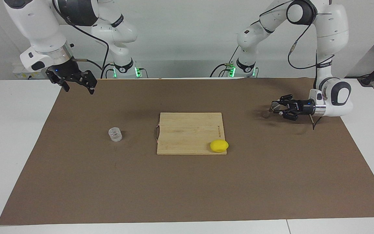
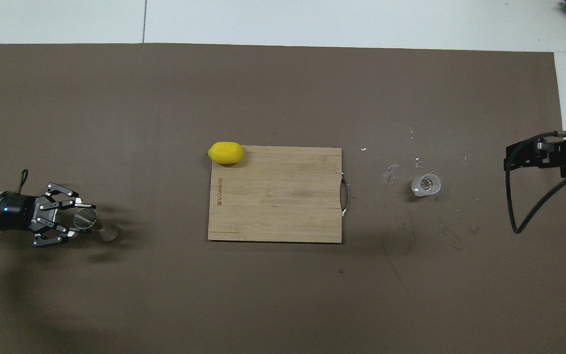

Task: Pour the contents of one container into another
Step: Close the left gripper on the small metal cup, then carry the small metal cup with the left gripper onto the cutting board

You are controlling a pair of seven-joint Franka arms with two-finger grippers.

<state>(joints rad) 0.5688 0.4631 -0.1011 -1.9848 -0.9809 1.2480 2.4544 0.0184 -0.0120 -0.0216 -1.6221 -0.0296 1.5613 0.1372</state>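
The glass cup [image 1: 115,134] sits upright on the brown mat toward the right arm's end of the bench — can't tell if anything's in it. The left gripper [image 1: 275,108] has its fingers clamped on the metal jigger [image 1: 269,111] near the left arm's end. The right gripper [image 1: 78,85] hangs open over the mat's corner — mostly cut off in the overhead view.

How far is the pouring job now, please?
Early stage. Done: the left gripper has shut on the jigger at the left arm's end of the mat. The right gripper hangs open, waiting. Left: the glass cup stands untouched; nothing is poured.
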